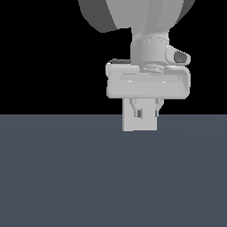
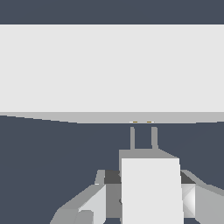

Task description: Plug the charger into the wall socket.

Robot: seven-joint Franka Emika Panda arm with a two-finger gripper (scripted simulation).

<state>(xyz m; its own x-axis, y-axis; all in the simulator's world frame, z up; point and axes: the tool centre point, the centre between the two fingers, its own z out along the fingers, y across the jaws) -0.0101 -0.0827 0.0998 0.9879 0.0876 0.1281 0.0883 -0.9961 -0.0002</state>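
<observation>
**Charger held just short of the wall socket**

In the exterior view the gripper (image 1: 147, 111) is seen hanging from the grey arm (image 1: 133, 17) above a dark blue-grey floor (image 1: 66, 177), against a black background. A pale block is seen below the gripper body in this view, with the two fingers (image 1: 138, 110) shown in front of it; whether that block is the charger or the socket plate cannot be told from this angle.

In the wrist view the charger (image 2: 151, 188) is shown as a small white block clamped between the gripper's fingers (image 2: 92, 205), one on each side of it (the jaws are closed against its flanks). Two thin grey prongs (image 2: 132, 138) are seen projecting from the charger's front face, side by side and parallel.

The wall socket (image 2: 109, 70) is seen ahead of the charger as a broad, flat white plate that fills the width of the wrist view. Two tiny yellowish marks (image 2: 135, 122) are visible at its near edge, directly in line with the prongs. The prong tips are shown just short of those marks, with a narrow gap left between them, so the charger is near the socket but not yet inserted.
</observation>
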